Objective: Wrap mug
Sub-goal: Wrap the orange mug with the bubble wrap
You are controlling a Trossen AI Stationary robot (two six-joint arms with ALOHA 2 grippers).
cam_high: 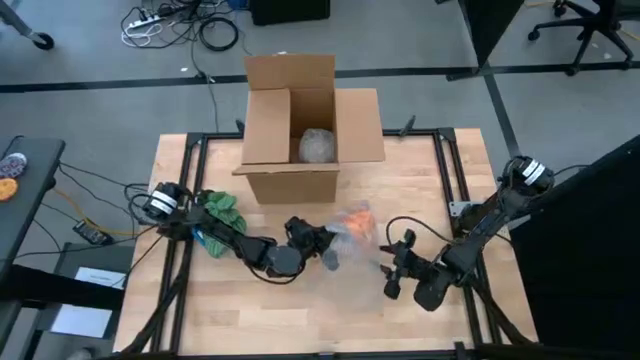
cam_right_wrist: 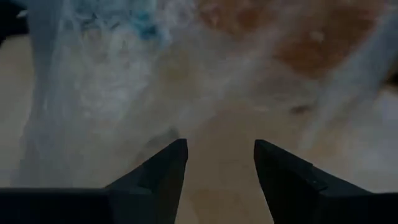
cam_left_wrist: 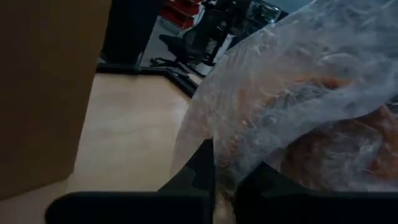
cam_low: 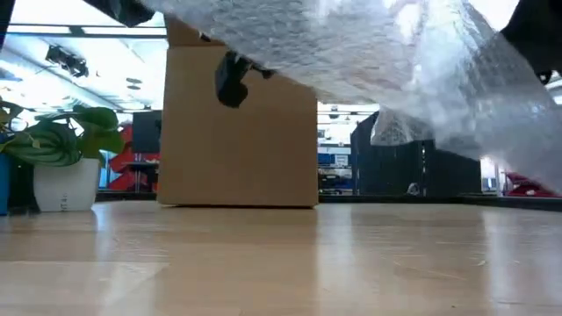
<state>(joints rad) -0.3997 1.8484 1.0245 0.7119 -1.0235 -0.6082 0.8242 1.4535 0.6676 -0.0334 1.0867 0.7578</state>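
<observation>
Bubble wrap (cam_high: 348, 232) is pinched and held off the table by the left gripper (cam_high: 327, 247), with the orange mug (cam_high: 357, 219) inside it, at the cardboard box's (cam_high: 300, 130) 6 o'clock. Wrapping seems midway. The right gripper (cam_high: 393, 268), at the mug's 4 o'clock, is spread wide; a free edge probably needs catching next.

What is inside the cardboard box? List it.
In the high view, the open box holds one grey, crumpled-looking bundle, apparently something wrapped. What the wrapping covers cannot be seen, and the box walls hide the rest of the floor.
</observation>
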